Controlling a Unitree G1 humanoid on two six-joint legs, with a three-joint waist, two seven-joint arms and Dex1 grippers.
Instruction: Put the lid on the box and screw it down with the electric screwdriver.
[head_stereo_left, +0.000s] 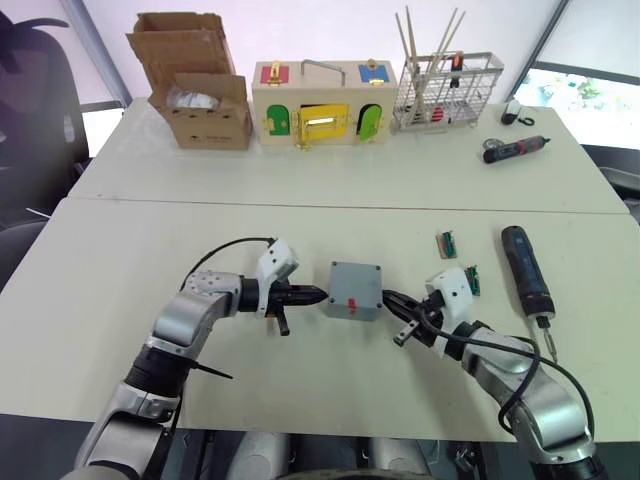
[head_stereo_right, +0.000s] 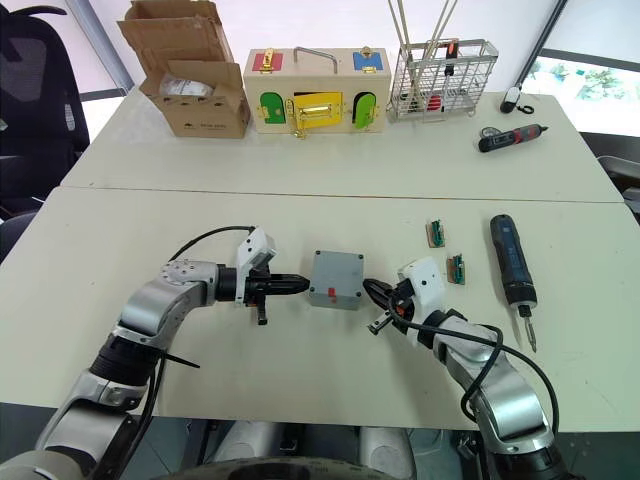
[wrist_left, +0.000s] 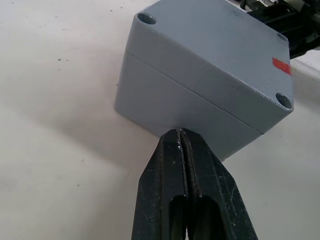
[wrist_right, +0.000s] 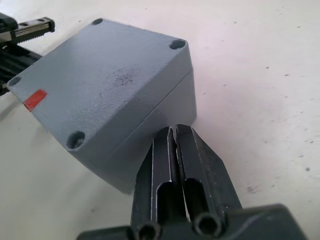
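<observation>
The box (head_stereo_left: 355, 290) sits at the centre of the frame on the near table (head_stereo_left: 120, 300), with the lid (wrist_left: 215, 47) already seated on top of it, a seam running between the two and a small red mark on the lid's edge; the left gripper (head_stereo_left: 316, 295) comes in from the left of centre, its two black fingers pressed together, their tips touching the box's left side; the right gripper (head_stereo_left: 391, 300) comes in from the lower right, its fingers likewise closed on nothing and pressed against the box's right side; the box is thus pinned between the two closed grippers. The electric screwdriver (head_stereo_left: 527, 275) lies flat at the right of the frame, well apart from the box, its bit pointing toward the lower edge; two small green parts (head_stereo_left: 447, 244) lie between it and the box. Along the top of the frame stand a cardboard box (head_stereo_left: 195, 85), a wooden box with coloured doors (head_stereo_left: 320, 108) and a wire basket (head_stereo_left: 447, 92); a smaller screwdriver (head_stereo_left: 515, 148) lies at the upper right.
</observation>
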